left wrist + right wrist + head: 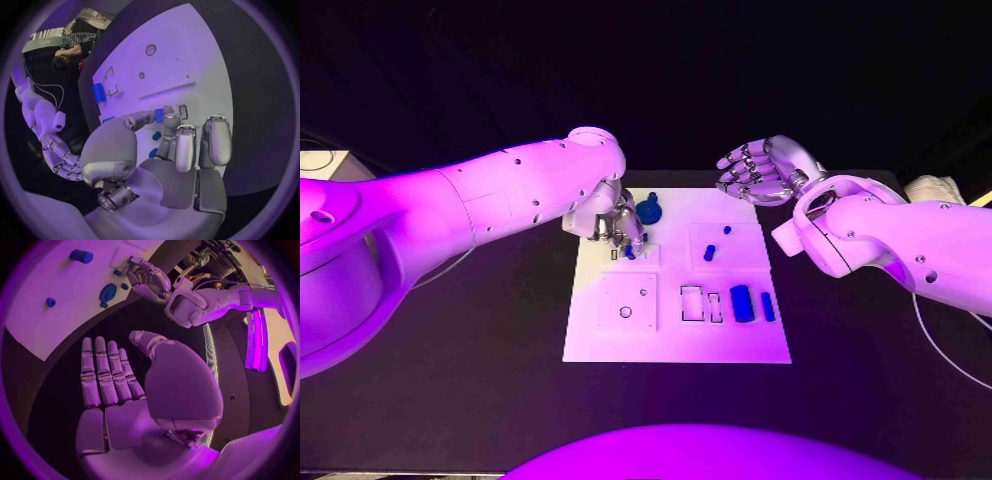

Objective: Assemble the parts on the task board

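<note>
Left hand (pixel 615 222) pinches a blue part (pixel 159 115) over the task board (pixel 661 335); right hand (pixel 759 172) hangs empty, fingers apart.

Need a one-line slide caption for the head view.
Left robot hand works at the task board's far corner; right robot hand hovers open.

The bench (pixel 444 340) is black and matt. On it lies the board (pixel 668 340), a smooth white plate with a faint sheen. The blue parts (pixel 743 302) look like smooth plastic. Both arms wear glossy white plastic shells. The left hand (pixel 610 222) and right hand (pixel 759 172) look like silvery, polished metal with jointed segments.
</note>
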Robot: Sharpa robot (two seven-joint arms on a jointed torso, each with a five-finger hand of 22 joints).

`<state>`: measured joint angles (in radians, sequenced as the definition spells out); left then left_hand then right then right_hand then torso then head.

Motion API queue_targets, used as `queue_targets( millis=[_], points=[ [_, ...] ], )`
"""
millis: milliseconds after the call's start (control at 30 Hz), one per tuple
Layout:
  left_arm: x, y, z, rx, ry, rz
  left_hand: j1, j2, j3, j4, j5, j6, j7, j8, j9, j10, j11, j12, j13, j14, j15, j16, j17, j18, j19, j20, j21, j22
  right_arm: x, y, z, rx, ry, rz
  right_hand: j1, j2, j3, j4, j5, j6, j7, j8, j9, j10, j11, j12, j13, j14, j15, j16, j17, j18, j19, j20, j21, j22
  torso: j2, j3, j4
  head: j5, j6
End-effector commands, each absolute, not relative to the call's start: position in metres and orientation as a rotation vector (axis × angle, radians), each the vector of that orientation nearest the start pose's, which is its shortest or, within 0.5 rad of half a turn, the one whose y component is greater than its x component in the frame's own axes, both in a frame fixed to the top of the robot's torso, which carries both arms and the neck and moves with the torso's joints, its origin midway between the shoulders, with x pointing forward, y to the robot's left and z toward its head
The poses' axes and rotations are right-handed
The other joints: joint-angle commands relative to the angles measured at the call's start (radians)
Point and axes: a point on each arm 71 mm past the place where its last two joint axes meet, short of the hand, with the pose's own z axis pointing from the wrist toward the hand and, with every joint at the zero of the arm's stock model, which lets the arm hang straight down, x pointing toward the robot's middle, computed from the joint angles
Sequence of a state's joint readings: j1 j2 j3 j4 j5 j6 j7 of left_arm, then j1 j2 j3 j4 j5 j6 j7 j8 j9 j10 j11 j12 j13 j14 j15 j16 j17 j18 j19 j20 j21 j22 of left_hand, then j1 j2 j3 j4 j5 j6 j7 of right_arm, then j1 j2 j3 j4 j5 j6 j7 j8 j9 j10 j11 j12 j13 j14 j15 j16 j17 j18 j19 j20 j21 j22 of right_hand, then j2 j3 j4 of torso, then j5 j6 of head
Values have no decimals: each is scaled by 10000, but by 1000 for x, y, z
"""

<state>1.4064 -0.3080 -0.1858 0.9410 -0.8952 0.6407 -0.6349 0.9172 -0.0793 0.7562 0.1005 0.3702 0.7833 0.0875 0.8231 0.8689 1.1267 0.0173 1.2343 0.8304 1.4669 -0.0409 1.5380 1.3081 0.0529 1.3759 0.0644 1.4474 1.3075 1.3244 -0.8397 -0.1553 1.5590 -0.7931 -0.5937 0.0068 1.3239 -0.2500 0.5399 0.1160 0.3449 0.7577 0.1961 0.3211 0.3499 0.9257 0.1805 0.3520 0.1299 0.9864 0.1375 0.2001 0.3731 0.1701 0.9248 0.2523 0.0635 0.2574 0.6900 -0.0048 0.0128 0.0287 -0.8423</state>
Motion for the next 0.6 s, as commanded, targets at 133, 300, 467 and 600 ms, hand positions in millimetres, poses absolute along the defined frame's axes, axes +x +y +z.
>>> queue_targets(
  millis=[133,300,467,600],
  points=[
    [552,110,-213,1273,27160,-1171,-152,-130,1458,-1791,-79,-2,-120,-60,106,37,-110,-36,-51,838,-80,57,2142,83,46,-2,-54,327,491,-204,-156,4442,15350,9303,-61,30,-8,-66,49,14,509,-67,-15,31,26,-39,-31,72,25,-35,-25,131,-73,9,-12,-27,0,0,-3,-8,-27],
    [551,110,-214,1268,27192,-1165,-301,-312,1006,-1570,-86,36,-184,-127,116,16,-148,-61,-94,829,-113,48,2125,87,34,-25,-95,296,491,-204,-156,4442,15356,9302,-70,26,-10,-78,57,3,522,-75,-25,19,37,-44,-61,64,35,-60,-47,130,-86,17,-12,-65,-7,-3,7,-15,-34],
    [551,111,-215,1267,27221,-1155,-441,-452,654,-1346,-122,100,-201,-217,88,-26,-161,-78,-129,819,-124,36,2104,90,28,-40,-126,274,491,-204,-156,4436,15370,9305,-72,26,-11,-79,59,2,523,-75,-26,18,38,-44,-65,63,36,-64,-50,130,-88,18,-12,-70,-11,-6,9,-14,-37],
    [552,112,-215,1240,27226,-1144,-541,-473,508,-1185,-138,136,-197,-270,68,-33,-158,-76,-122,816,-123,33,2099,90,30,-43,-138,268,491,-204,-156,4429,15385,9307,-76,27,-12,-80,62,0,526,-77,-28,16,40,-45,-71,62,38,-69,-55,129,-91,20,-12,-78,-10,-9,3,-15,-31]
  ],
)
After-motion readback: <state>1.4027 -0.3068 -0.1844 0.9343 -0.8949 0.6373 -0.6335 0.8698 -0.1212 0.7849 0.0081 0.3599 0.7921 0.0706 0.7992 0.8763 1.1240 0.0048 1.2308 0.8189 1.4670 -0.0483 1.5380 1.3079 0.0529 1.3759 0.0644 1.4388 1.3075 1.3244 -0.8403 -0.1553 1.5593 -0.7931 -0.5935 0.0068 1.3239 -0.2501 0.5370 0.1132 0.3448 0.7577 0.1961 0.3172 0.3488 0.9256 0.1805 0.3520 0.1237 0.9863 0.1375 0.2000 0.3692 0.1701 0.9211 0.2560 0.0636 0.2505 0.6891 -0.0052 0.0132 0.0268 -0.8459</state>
